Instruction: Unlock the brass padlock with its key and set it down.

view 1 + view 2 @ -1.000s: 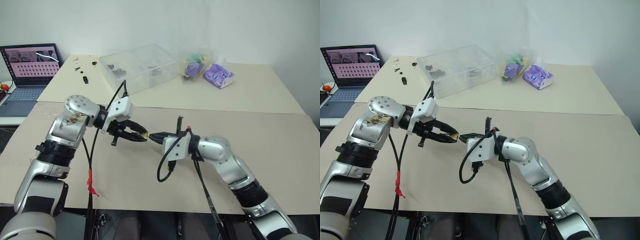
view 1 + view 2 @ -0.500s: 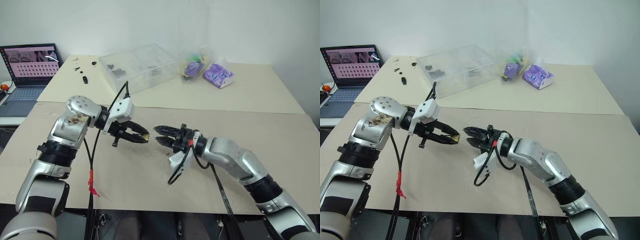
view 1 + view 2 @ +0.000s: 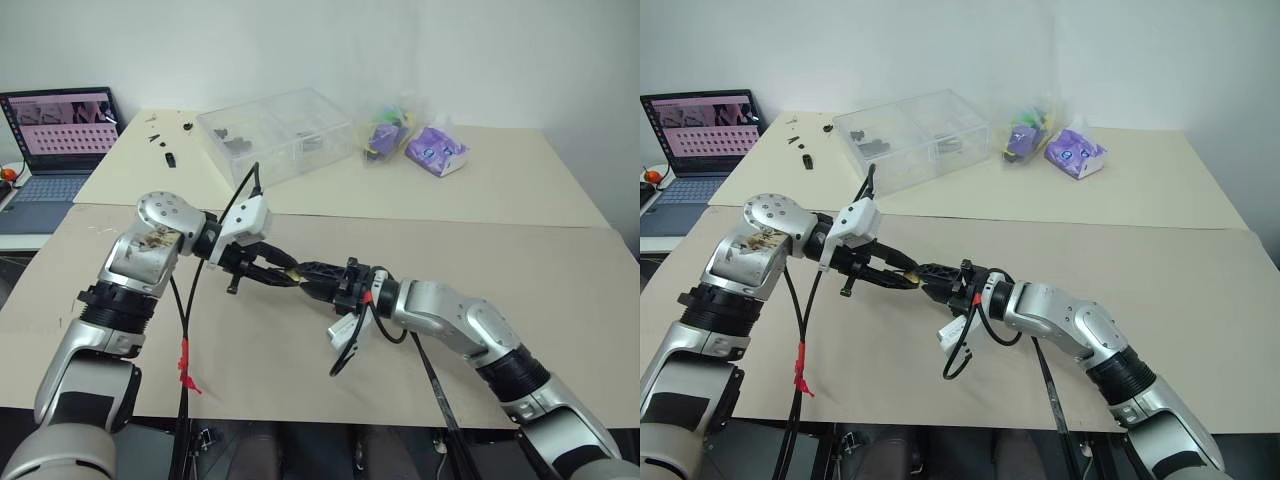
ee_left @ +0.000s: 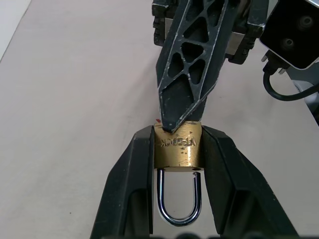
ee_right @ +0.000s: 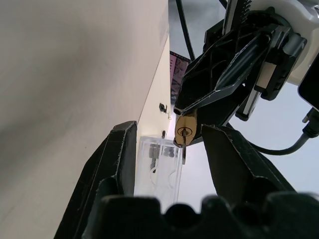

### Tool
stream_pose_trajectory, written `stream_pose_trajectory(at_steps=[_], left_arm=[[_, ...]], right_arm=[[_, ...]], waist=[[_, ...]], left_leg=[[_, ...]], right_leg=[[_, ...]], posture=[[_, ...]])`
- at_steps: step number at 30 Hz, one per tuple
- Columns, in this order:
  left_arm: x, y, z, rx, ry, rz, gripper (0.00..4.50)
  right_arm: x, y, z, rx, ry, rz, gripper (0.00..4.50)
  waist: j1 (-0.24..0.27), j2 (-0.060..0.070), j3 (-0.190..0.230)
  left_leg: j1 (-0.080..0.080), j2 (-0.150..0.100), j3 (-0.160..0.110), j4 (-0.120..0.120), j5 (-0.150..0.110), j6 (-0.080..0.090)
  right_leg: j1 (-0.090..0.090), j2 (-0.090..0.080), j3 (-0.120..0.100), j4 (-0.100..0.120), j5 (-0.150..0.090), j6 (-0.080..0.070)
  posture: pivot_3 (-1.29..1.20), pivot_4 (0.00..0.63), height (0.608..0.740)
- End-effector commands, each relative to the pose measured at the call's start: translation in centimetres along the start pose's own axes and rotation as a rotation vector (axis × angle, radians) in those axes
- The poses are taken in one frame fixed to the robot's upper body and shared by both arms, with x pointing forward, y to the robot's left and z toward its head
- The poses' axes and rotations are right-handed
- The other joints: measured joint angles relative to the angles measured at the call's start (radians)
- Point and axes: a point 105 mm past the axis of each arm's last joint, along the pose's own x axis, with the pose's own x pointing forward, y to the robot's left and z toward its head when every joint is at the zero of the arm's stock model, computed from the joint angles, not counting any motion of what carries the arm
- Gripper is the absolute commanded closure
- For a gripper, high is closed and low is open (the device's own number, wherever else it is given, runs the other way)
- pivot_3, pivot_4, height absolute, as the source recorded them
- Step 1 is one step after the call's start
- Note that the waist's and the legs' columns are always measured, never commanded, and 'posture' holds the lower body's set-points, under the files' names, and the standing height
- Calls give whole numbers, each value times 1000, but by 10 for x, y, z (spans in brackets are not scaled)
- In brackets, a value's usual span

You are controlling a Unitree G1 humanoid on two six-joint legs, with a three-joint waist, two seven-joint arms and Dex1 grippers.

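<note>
I see my left end effector (image 3: 283, 277) clenched on the brass padlock (image 4: 176, 147) above the near middle of the surface (image 3: 560, 270), with the key (image 5: 183, 147) standing in its keyhole and pointing toward my right end effector (image 5: 169, 144), whose released fingers lie either side of it.

the key's (image 5: 184, 146) bow is too small to make out; clear box's (image 5: 158, 167) contents blurred.

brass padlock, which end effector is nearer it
Left. The left end effector clamps the brass padlock between its fingers; the right end effector is open, its fingers either side of the key in the lock.
</note>
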Motion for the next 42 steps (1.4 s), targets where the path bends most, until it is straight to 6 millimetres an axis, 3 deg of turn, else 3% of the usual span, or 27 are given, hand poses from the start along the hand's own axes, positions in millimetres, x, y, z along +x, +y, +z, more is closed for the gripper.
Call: stream_pose_trajectory(at_steps=[1, 9, 12, 17, 18, 29, 30, 33, 39, 42], left_arm=[[-1, 0, 10, 45, -18, 0, 3277], [0, 1, 10, 50, -18, 0, 3277], [0, 2, 10, 50, -18, -1, 3277], [-1, 3, 10, 50, -17, 2, 3277], [-1, 3, 10, 50, -17, 3, 3277], [0, 7, 11, 50, -27, 34, 3277], [-1, 8, 12, 45, -35, 41, 2718], [-2, 7, 15, 37, -49, 34, 2134], [-5, 5, 19, 46, -60, 32, 9], [-12, 2, 26, 2, -104, 21, 0]], right_arm=[[1, -14, -3, -31, -3, -43, 1995], [1, -14, -3, -29, -1, -35, 1995], [1, -14, -2, -28, -2, -35, 2616], [1, -15, -1, -30, -5, -38, 4294], [1, -15, -1, -30, -6, -37, 4432], [2, -14, -2, -31, 2, -35, 4433], [2, -14, -3, -31, 2, -35, 4434], [2, -14, -3, -30, 3, -35, 4434], [1, -14, -4, -21, 8, -35, 4434], [1, -13, -5, -17, 14, -36, 4434]], waist=[[0, 0, 0], [0, 0, 0], [0, 0, 0], [0, 0, 0], [0, 0, 0], [0, 0, 0], [0, 0, 0], [0, 0, 0], [0, 0, 0], [0, 0, 0]], left_leg=[[0, 0, 0, 0, 0, 0], [0, 0, 0, 0, 0, 0], [0, 0, 0, 0, 0, 0], [0, 0, 0, 0, 0, 0], [0, 0, 0, 0, 0, 0], [0, 0, 0, 0, 0, 0], [0, 0, 0, 0, 0, 0], [0, 0, 0, 0, 0, 0], [0, 0, 0, 0, 0, 0], [0, 0, 0, 0, 0, 0]], right_leg=[[0, 0, 0, 0, 0, 0], [0, 0, 0, 0, 0, 0], [0, 0, 0, 0, 0, 0], [0, 0, 0, 0, 0, 0], [0, 0, 0, 0, 0, 0], [0, 0, 0, 0, 0, 0], [0, 0, 0, 0, 0, 0], [0, 0, 0, 0, 0, 0], [0, 0, 0, 0, 0, 0], [0, 0, 0, 0, 0, 0]], posture=[[0, 150, 726], [0, 150, 726], [0, 150, 726], [0, 150, 726], [0, 150, 726], [0, 150, 726], [0, 150, 726], [0, 150, 726], [0, 150, 726], [0, 150, 726]])
